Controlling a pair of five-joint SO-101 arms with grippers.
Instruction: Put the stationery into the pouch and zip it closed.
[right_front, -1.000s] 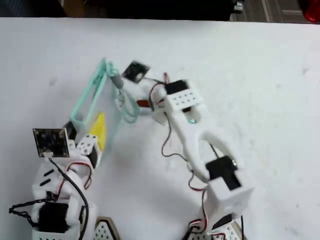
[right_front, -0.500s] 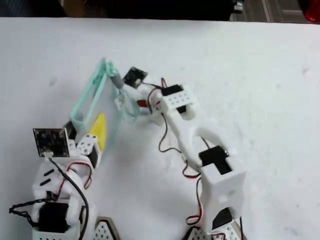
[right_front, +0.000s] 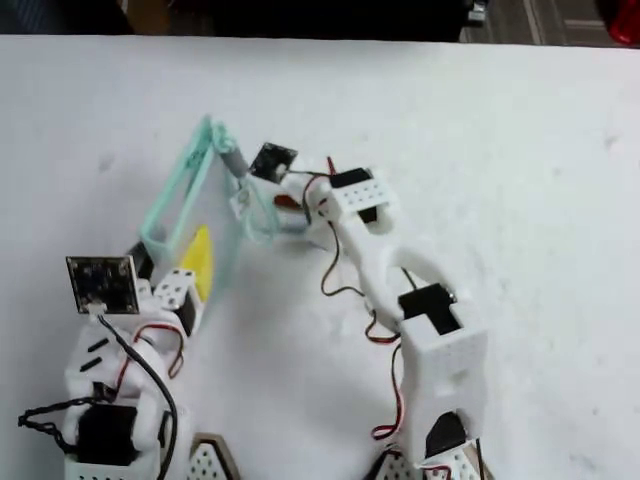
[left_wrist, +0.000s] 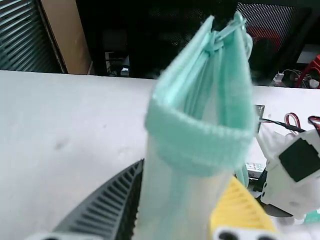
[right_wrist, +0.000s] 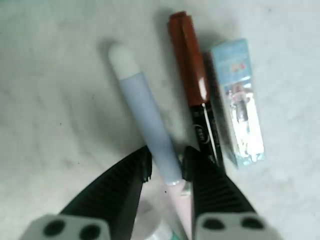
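White desk (right_front: 520, 150), dark room past its far edge. My left gripper (left_wrist: 177, 202) is clamped on the pouch (left_wrist: 200, 135). My right gripper (right_wrist: 167, 167) pinches the blue pen (right_wrist: 142, 115), with a brown pen (right_wrist: 187, 55) and a box (right_wrist: 237, 100) just beside it. The desk stretches wide beyond that gripper.

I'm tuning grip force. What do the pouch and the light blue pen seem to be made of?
The pouch looks like soft translucent plastic sheet edged with mint woven fabric: a ribbed weave shows on its band. The light blue pen looks like smooth matte plastic, evenly coloured with no glare; a rubbery coating can't be ruled out.
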